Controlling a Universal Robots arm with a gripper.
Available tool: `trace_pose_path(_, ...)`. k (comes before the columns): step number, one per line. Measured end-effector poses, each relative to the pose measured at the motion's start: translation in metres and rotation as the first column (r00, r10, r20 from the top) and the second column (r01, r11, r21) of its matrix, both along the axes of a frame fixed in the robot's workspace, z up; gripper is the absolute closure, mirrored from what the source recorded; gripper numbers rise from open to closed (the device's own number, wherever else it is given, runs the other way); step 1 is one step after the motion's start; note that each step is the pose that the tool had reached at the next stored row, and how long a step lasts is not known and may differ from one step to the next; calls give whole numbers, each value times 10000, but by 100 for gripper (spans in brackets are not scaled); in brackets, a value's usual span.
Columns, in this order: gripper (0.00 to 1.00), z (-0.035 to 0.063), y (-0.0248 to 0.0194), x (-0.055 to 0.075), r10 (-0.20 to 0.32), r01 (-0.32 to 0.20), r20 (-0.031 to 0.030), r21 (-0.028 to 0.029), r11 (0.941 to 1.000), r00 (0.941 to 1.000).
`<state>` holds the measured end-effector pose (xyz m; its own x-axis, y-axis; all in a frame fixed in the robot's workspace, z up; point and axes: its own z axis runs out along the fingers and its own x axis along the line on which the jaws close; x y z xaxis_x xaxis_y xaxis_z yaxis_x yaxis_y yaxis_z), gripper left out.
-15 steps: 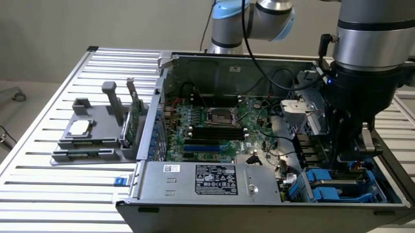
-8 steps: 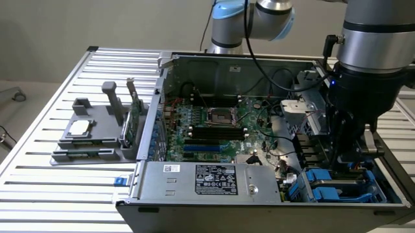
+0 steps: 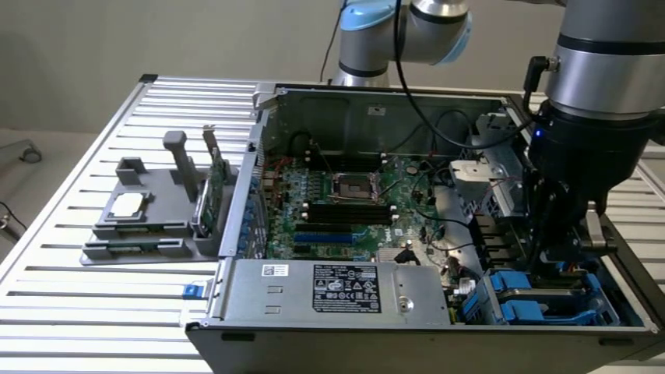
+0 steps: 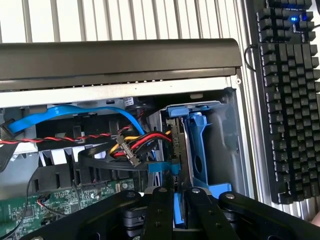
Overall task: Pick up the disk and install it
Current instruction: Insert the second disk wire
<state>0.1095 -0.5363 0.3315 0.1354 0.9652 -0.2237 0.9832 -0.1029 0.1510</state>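
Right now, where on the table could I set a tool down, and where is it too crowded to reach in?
Bare slats lie on the table in front of the grey tray, and behind it up to the far edge. Crowded: the case corner with the blue drive bay, where the pincer holds the disk among cables. A keyboard flanks the case.

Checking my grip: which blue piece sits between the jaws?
The disk's upright blue carrier frame; the blue cable drapes well clear of them.
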Motion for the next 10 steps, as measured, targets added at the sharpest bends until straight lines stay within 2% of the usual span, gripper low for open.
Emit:
trace_pose_path(4, 84, -5, -5, 25, 3, -3, -96, 32, 10000, 10000)
trace_pose_path(10, 84, -11, -12, 53, 12, -11, -156, 60, 10000, 9999)
